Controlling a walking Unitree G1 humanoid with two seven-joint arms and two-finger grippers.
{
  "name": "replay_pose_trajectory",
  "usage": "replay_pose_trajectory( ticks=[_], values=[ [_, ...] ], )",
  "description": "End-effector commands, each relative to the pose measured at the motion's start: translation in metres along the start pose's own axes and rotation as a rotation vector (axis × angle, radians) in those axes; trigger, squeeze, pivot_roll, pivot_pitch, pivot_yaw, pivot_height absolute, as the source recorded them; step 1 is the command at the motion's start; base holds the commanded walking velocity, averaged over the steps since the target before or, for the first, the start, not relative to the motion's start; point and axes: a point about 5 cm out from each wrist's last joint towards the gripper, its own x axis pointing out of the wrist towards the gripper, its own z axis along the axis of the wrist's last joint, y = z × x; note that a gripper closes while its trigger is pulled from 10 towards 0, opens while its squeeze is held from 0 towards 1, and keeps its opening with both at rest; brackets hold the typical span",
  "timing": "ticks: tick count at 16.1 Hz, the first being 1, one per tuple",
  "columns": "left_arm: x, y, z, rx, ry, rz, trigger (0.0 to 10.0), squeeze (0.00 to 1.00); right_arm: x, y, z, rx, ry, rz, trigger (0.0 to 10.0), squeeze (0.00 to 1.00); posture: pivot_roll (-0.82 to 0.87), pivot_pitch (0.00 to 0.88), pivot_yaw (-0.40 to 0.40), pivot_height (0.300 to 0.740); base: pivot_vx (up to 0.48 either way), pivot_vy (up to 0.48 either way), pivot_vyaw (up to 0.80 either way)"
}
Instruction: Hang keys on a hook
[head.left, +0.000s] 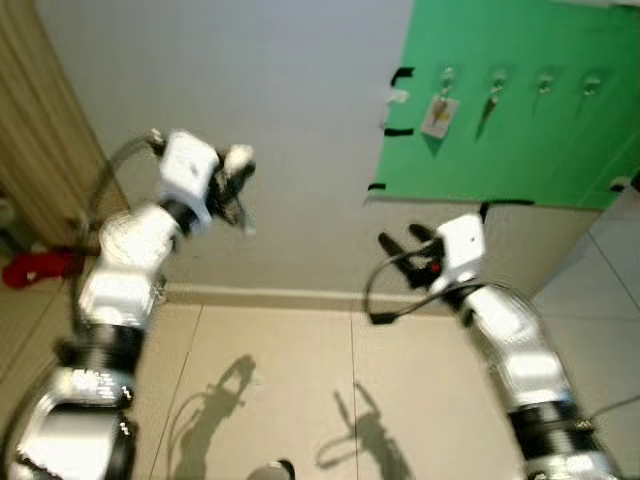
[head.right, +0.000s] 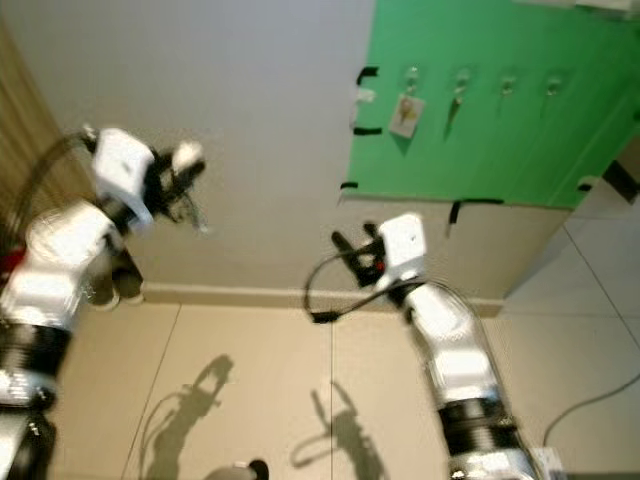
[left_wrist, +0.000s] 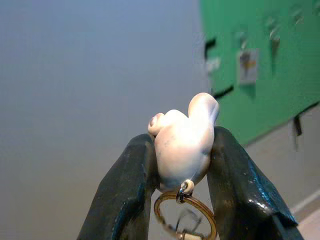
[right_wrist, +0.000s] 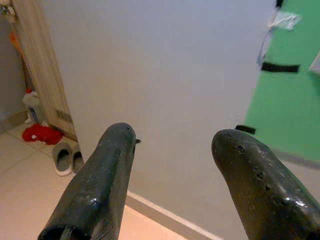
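The left gripper (left_wrist: 182, 165) is raised before the pale wall (head.left: 250, 120), its two black fingers (left_wrist: 125, 195) clamped on either side of a white figurine charm (left_wrist: 182, 142); a brass key ring (left_wrist: 186, 215) hangs from the charm's lower end between the fingers, so the keys (head.left: 243, 215) are held aloft, well apart from the green board (head.left: 520, 100). The right gripper (right_wrist: 175, 175) is lifted lower and nearer the board, fingers spread wide and grasping nothing; the board carries a row of hooks (head.left: 545, 82), one bearing a tag (head.left: 438, 115) and another a dark key (head.left: 492, 108); slippers (right_wrist: 67, 157) and a red item (right_wrist: 42, 134) lie on the floor by the wall.
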Motion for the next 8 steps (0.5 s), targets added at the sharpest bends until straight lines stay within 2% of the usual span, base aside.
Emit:
replay_pose_trajectory(
  ticks=[1,3,4,5,8],
  values=[
    [-0.001,0.004,-0.003,-0.013,0.002,-0.018,10.0,0.00,0.004,0.002,0.011,0.011,-0.026,0.029,10.0,0.00,0.03,0.000,-0.009,0.740,0.000,0.000,0.00],
    [0.003,0.007,0.012,0.057,-0.041,-0.134,10.0,0.00,0.007,0.002,0.026,-0.007,-0.033,0.118,10.0,0.00,0.04,0.000,-0.020,0.740,0.000,0.000,0.00],
    [0.004,0.004,0.018,0.049,-0.041,-0.254,10.0,0.00,0.008,0.002,0.033,-0.032,-0.023,0.170,10.0,0.00,0.05,0.000,-0.025,0.740,0.000,0.000,0.00],
    [0.005,0.005,0.022,0.039,-0.038,-0.328,10.0,0.00,0.009,0.002,0.042,-0.054,-0.023,0.219,10.0,0.00,0.05,0.000,-0.026,0.740,0.000,0.000,0.00],
    [0.008,0.013,0.030,0.028,-0.036,-0.418,10.0,0.00,0.012,-0.001,0.063,-0.074,-0.031,0.317,10.0,0.00,0.06,0.000,-0.032,0.740,0.000,0.000,0.00]
  ],
)
